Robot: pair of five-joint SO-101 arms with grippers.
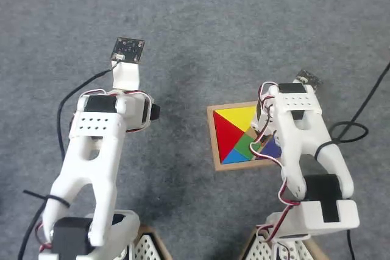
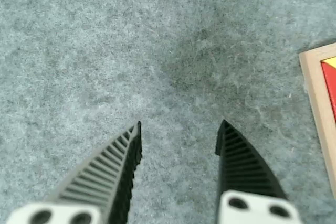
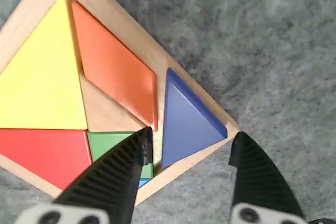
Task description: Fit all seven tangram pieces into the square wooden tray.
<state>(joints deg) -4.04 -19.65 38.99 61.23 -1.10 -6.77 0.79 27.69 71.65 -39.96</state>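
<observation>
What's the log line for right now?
left gripper: open, above carpet | right gripper: open, above tray corner, astride blue triangle | in tray: yellow triangle, red triangle, orange parallelogram, green piece

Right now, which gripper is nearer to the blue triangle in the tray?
Right. The right gripper hangs open just above the blue triangle, a finger to either side. The left gripper is open over bare grey carpet, off to the side of the tray.

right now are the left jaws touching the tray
Apart. The left wrist view shows the left gripper, jaws open, with bare carpet between it and the tray.
</observation>
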